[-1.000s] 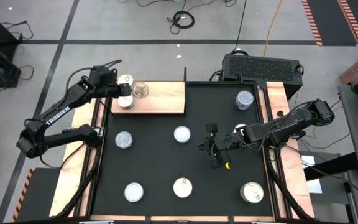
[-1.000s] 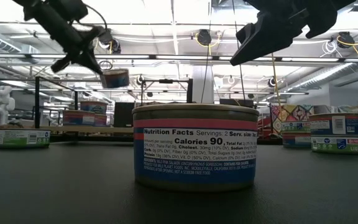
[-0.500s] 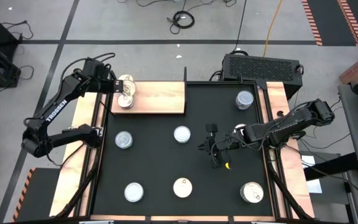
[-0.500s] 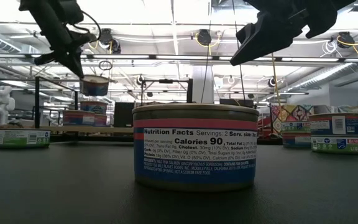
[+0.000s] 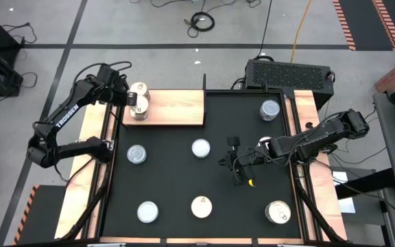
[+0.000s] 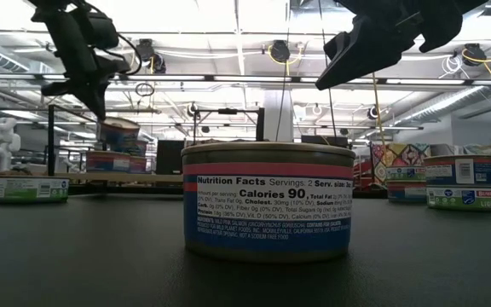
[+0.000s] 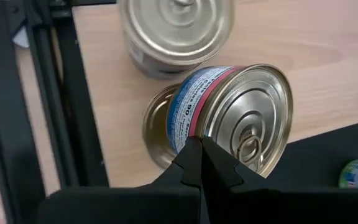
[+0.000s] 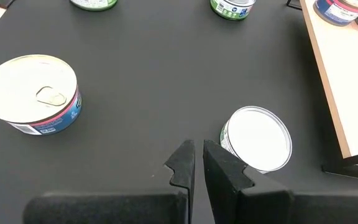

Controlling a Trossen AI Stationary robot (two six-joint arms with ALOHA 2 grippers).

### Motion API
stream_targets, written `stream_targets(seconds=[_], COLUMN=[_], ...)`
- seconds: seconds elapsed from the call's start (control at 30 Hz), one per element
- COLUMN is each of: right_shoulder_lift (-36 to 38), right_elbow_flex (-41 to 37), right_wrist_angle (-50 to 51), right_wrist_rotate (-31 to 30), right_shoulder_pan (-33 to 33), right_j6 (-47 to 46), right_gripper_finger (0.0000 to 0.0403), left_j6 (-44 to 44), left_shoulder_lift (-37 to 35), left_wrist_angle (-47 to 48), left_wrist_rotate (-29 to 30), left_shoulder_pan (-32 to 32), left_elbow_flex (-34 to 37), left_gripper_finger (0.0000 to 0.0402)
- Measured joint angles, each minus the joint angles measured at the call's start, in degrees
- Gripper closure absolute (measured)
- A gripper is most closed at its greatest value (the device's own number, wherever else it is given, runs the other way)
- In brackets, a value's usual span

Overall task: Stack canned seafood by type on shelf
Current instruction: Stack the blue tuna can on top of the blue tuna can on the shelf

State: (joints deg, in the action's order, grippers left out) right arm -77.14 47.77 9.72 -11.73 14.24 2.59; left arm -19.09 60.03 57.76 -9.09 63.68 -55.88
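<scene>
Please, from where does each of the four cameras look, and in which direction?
High: overhead, straight down; both arms, shelf.
Low: table height, level across; nearest tin, arms overhead.
Left wrist: over the shelf; left gripper holding a tilted can.
Right wrist: over the black mat; right gripper shut, empty.
Shared: the held can.

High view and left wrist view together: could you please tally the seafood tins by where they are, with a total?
On the black mat, standing tins: 6
On the wooden shelf, shelf tins: 2
In the left gripper, over the shelf, tilted tin: 1
Total: 9
A pale shape beside the right arm might be another tin; I cannot tell.
</scene>
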Motion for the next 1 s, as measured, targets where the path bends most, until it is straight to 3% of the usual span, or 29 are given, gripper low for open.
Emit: stream_targets(seconds=[0.23, 0.43, 1.0], right_shoulder_lift=[0.0, 0.0, 0.0], right_elbow_flex=[0.0, 0.0, 0.0], right_wrist_angle=[0.0, 0.0, 0.0], right_wrist_rotate=[0.0, 0.0, 0.0], right_shoulder_pan=[0.0, 0.0, 0.0], right_j6=[0.0, 0.0, 0.0], right_gripper_finger=[0.0376, 0.0376, 0.0376], left_j6=[-0.1, -0.1, 0.0], left_shoulder_lift=[0.0, 0.0, 2.6], left_wrist_angle=[0.3, 3.2, 2.1], left_wrist_rotate=[1.4, 6.4, 6.1], left_shoulder_pan=[-0.3, -1.6, -2.7], left_elbow_flex=[0.0, 0.0, 0.8], left_gripper_finger=[0.0401, 0.0401, 0.0394])
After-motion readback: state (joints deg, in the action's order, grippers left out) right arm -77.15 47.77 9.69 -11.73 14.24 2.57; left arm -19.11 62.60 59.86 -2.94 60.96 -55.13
